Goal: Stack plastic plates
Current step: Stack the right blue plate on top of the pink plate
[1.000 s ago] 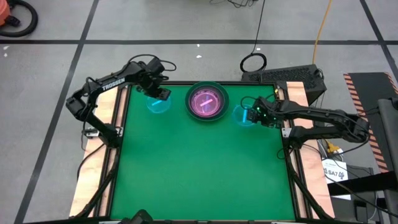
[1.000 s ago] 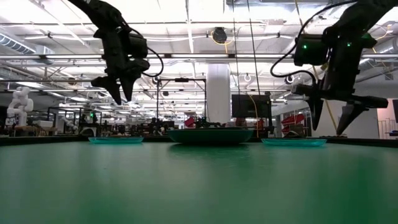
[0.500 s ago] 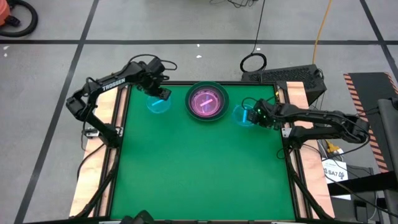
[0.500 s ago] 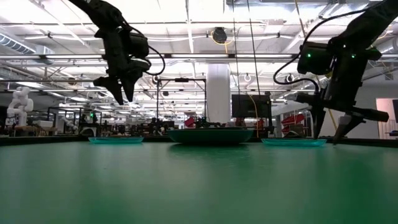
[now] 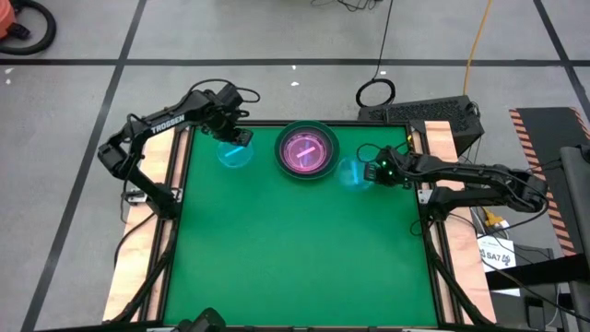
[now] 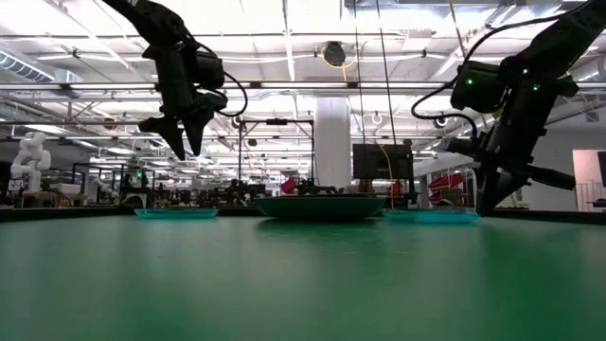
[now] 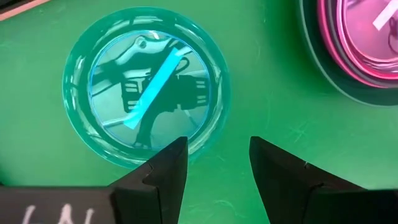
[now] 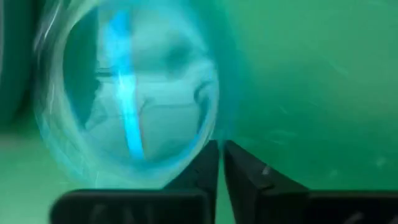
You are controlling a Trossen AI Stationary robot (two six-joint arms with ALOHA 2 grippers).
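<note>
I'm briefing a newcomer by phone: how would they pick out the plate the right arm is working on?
Find the dark plate stack at the green table's far edge. The see-through cyan plate lies beside it, at the right end effector; its twin lies on the stack's other side.

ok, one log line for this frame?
left gripper: open above left cyan plate | right gripper: shut on right cyan plate rim | pink plate: in green plate
</note>
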